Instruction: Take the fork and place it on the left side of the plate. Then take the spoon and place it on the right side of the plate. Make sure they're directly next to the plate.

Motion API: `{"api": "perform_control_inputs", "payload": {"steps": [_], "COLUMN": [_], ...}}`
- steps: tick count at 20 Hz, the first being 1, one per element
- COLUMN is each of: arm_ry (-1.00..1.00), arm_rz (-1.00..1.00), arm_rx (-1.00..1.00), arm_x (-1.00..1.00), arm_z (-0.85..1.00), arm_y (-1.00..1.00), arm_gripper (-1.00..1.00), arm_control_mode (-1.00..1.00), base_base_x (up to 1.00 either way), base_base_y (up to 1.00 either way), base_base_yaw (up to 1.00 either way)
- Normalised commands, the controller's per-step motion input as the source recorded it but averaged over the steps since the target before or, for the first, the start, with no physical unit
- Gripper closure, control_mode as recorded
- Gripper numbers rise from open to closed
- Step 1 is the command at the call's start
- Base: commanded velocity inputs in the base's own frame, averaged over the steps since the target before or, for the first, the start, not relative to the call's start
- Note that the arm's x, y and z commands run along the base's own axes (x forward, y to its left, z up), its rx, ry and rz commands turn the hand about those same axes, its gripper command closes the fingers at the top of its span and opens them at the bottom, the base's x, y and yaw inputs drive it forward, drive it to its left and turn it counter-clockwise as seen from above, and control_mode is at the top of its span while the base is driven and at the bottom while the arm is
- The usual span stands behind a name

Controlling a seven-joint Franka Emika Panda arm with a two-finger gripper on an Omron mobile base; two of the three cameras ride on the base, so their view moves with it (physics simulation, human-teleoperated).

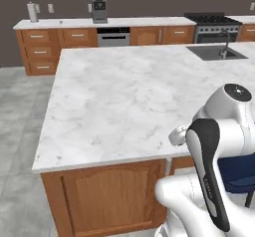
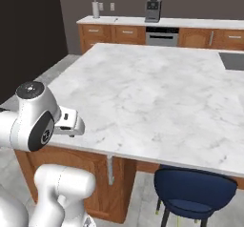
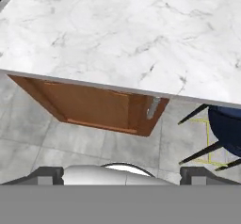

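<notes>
Wide-open claw hangs over floor beside marble island counter.

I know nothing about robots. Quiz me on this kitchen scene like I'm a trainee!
1. True or false: the hand is shut on a fork.
2. What colour is the stool by the island? A red, B blue, C green.
3. Fill in: at the left end of the back counter stands a ___.

Key: 1 false, the hand is open and holds nothing. 2 B. 3 paper roll.
</notes>
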Motion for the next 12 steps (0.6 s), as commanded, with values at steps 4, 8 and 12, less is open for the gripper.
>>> {"api": "perform_control_inputs", "payload": {"steps": [4,8,12], "arm_ry": [0.0,0.0,0.0], "arm_rz": [0.0,0.0,0.0], "arm_rx": [0.0,0.0,0.0], "arm_x": [0.0,0.0,0.0], "arm_z": [0.0,0.0,0.0], "arm_y": [0.0,0.0,0.0], "arm_gripper": [-1.0,-1.0,-1.0], "arm_control_mode": [1.0,1.0,1.0], "base_base_x": [-0.25,-0.16,-0.06], "base_base_y": [1.0,1.0,1.0], "base_base_yaw": [0.0,0.0,0.0]}}
